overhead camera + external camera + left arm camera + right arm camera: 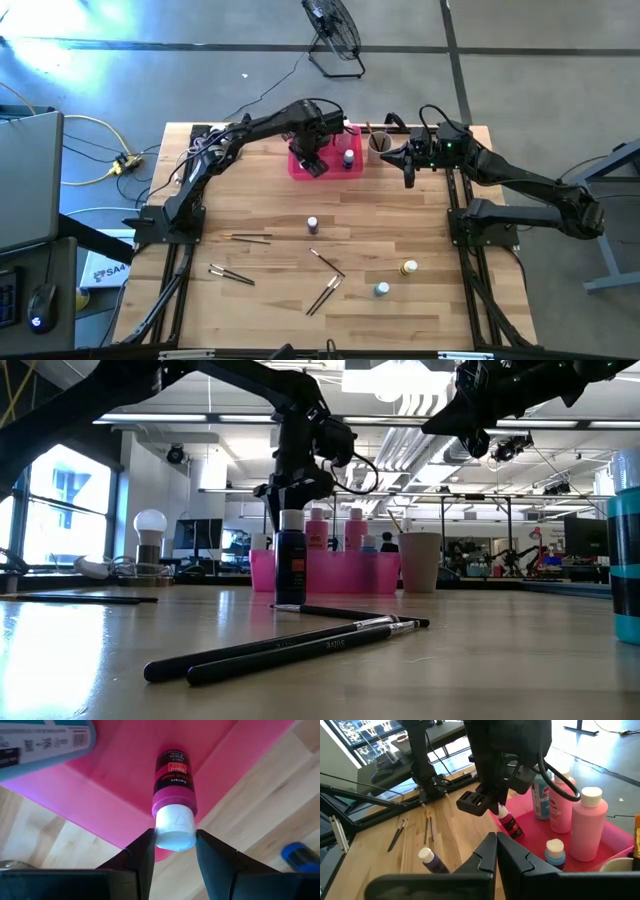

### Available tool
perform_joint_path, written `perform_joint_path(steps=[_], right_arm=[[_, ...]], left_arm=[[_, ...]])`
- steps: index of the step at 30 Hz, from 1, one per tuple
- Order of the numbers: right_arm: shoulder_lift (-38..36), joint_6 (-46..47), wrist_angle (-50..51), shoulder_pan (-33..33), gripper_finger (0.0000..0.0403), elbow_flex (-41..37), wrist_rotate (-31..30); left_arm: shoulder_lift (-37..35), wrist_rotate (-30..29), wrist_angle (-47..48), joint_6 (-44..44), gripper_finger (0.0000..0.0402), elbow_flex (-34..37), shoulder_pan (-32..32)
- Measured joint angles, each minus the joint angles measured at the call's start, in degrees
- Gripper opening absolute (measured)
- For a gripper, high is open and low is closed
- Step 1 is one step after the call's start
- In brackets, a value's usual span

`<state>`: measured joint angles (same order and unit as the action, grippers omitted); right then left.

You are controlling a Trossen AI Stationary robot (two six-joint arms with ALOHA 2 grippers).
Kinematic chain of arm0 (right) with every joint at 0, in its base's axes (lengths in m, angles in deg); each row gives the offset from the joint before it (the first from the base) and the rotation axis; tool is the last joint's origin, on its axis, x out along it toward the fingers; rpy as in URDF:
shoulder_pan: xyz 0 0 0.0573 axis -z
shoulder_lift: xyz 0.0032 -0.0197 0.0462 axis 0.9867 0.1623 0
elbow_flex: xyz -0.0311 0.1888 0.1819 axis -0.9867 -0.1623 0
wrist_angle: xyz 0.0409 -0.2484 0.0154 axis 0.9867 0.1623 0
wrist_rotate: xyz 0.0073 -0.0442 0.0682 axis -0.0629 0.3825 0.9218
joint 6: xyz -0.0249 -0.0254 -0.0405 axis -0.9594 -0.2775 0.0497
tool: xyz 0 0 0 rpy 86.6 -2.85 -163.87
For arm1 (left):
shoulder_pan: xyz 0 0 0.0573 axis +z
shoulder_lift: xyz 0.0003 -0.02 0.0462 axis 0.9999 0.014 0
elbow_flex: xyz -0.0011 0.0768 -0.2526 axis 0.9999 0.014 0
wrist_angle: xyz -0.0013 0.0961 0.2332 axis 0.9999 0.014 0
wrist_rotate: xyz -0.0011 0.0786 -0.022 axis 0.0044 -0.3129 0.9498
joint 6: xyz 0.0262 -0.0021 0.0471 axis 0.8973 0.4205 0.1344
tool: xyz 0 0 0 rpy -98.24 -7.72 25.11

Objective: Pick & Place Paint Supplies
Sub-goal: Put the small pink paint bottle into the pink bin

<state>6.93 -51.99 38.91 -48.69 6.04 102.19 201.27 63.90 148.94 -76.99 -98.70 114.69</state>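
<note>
The left end effector [172, 851] is over the pink tray [300, 166], its fingers [142, 855] clamped on the white cap of a dark red bottle [174, 785]. That bottle is small, with a magenta body, a dark label with fine print and a white flip cap. It is tilted, its base down inside the tray near the tray's counter-side edge; whether the base touches the tray floor cannot be told.

The right end effector [496, 851] hangs in the air just beside the tray, on its cup side, fingers together and holding nothing.

Inside the tray stand the taller bottles: two pink bottles [587, 822] with white caps and a teal bottle [540, 797], all upright. A small blue bottle [554, 854] with a white cap stands upright in the tray beside them. A beige cup [379, 146] stands just beside the tray, between it and the right end effector.

On the open counter [250, 200], away from the tray:
- a purple bottle [312, 224], upright, the nearest to the tray;
- a yellow bottle [409, 268] and a pale blue one [382, 290], near each other and far from the tray on the right arm's side;
- thin dark paintbrushes [325, 295], lying flat and scattered in several places, all well apart from the tray.
</note>
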Motion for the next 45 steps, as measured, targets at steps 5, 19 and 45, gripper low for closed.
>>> perform_joint_path(steps=[5,19,45], right_arm=[[0.0,0.0,0.0,0.0,0.0004,0.0,0.09],[-0.01,-0.09,-0.02,0.01,0.0004,-0.01,0.39],[0.0,-1.33,-0.02,0.02,0.0004,0.0,0.16]], left_arm=[[0.0,0.04,-0.26,-0.4,0.0132,0.0,-0.4],[0.0,-0.23,3.08,-1.37,0.0131,0.0,-0.36],[-0.07,-0.31,4.21,2.66,0.0115,0.0,1.55]])
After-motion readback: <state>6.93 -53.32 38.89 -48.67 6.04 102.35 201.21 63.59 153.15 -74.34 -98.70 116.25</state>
